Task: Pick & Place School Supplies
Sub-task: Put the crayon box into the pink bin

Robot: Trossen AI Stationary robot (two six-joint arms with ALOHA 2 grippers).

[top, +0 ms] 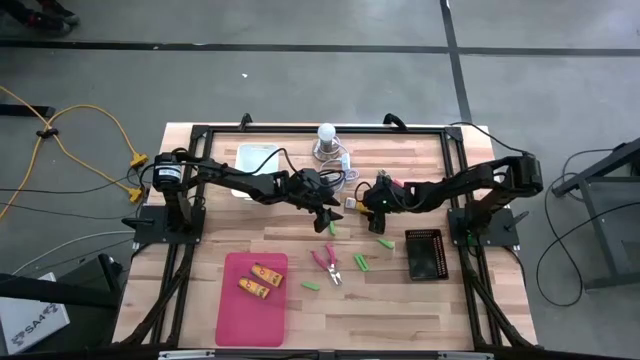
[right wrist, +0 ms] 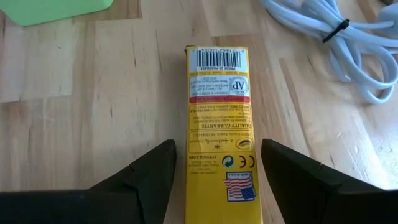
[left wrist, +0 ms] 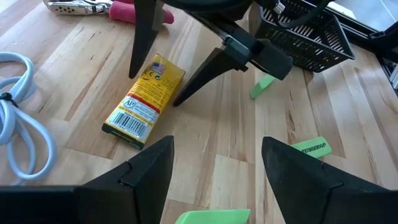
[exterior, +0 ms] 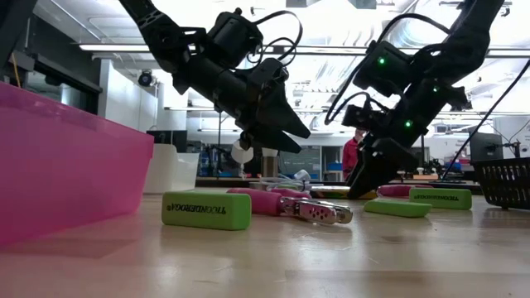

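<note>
An orange-yellow crayon box [right wrist: 217,93] lies flat on the table near its middle [top: 353,204]. My right gripper [right wrist: 214,146] is open and low over it, one finger on each side of the box's end with a gap showing on both sides. The left wrist view shows those fingers [left wrist: 205,68] standing astride the box [left wrist: 144,99]. My left gripper [left wrist: 214,143] is open and hovers just left of it [top: 328,218], raised off the table [exterior: 286,136]. Two more orange boxes [top: 260,280] lie in the pink tray [top: 235,320]. Pink-handled pliers [top: 325,260] and green erasers [exterior: 206,210] lie on the wood.
A black basket [top: 425,253] sits to the right and a white bin [top: 257,158] at the far left. The white bulb [top: 326,135] and its coiled cord [right wrist: 336,37] lie just beyond the box. Second pliers [left wrist: 106,7] rest near the right arm. Erasers [left wrist: 308,147] are scattered around.
</note>
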